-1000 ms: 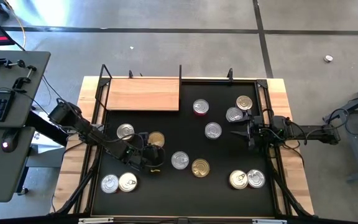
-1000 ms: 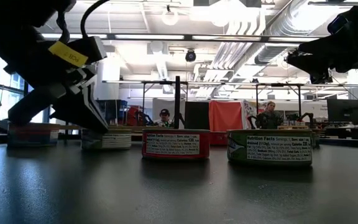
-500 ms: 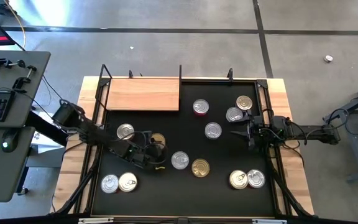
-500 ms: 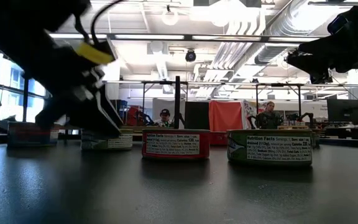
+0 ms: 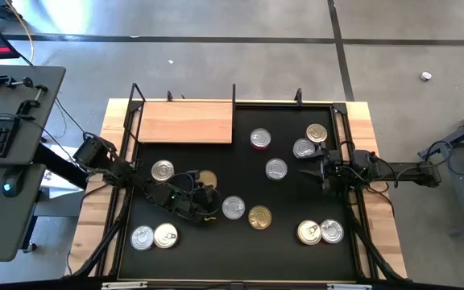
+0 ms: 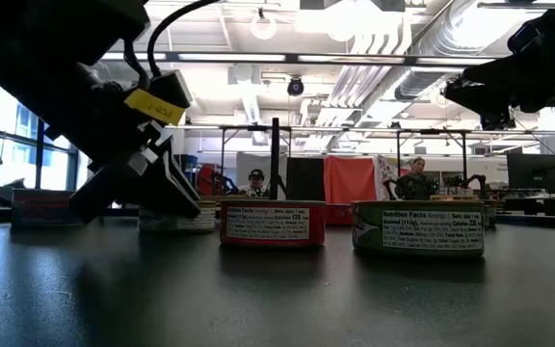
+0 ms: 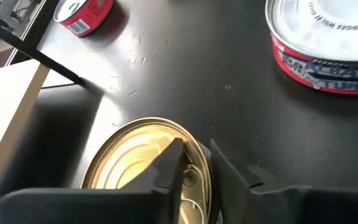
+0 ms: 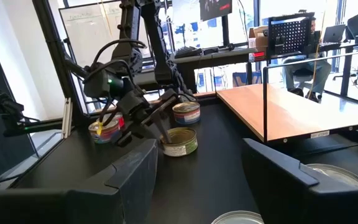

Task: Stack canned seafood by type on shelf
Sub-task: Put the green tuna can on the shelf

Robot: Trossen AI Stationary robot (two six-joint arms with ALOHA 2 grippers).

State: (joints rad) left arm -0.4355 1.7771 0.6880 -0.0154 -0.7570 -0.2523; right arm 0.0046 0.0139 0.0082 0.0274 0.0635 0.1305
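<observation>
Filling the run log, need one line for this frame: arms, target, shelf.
left tool: open, down at gold-lid can | right tool: open, waiting at right side of mat | shelf: no cans on it

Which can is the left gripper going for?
The gold-lidded can just left of the mat's centre: the left gripper is right over it, its fingers straddling the rim. The other cans stand clear of the left gripper; the wooden shelf holds none.
</observation>
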